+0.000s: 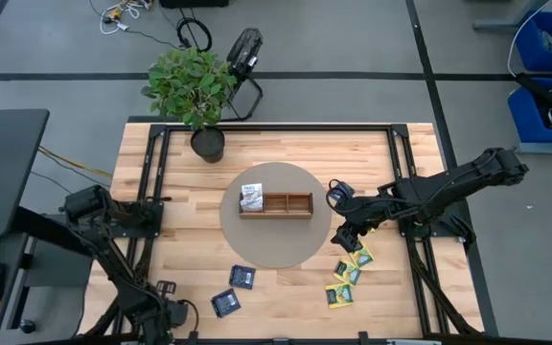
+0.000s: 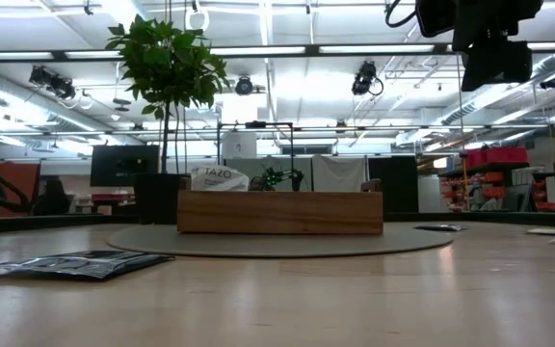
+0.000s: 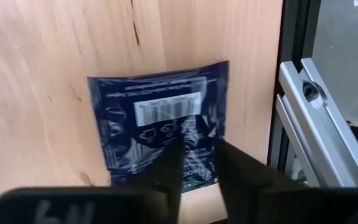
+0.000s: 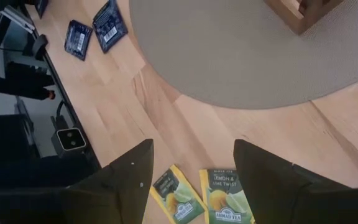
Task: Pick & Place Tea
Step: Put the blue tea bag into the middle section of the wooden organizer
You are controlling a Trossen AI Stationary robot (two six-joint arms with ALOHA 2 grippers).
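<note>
Light wooden table (image 1: 286, 287) carries a round grey mat (image 1: 276, 244) with a wooden tray (image 1: 276, 204), one white-faced packet (image 1: 250, 196) standing in its left compartment. At the near left edge, the left gripper (image 3: 196, 163) has its fingers narrowed on a dark blue tea packet (image 3: 160, 127) lying flat. The right gripper (image 4: 192, 171) hovers part open above yellow-green packets (image 4: 207, 196) just off the mat's right rim. Two more blue packets (image 1: 235, 290) lie near the front.

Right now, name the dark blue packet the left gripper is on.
The dark blue packet nearest the table's front edge; the left gripper straddles it. The other two lie to its right, toward the mat.
</note>
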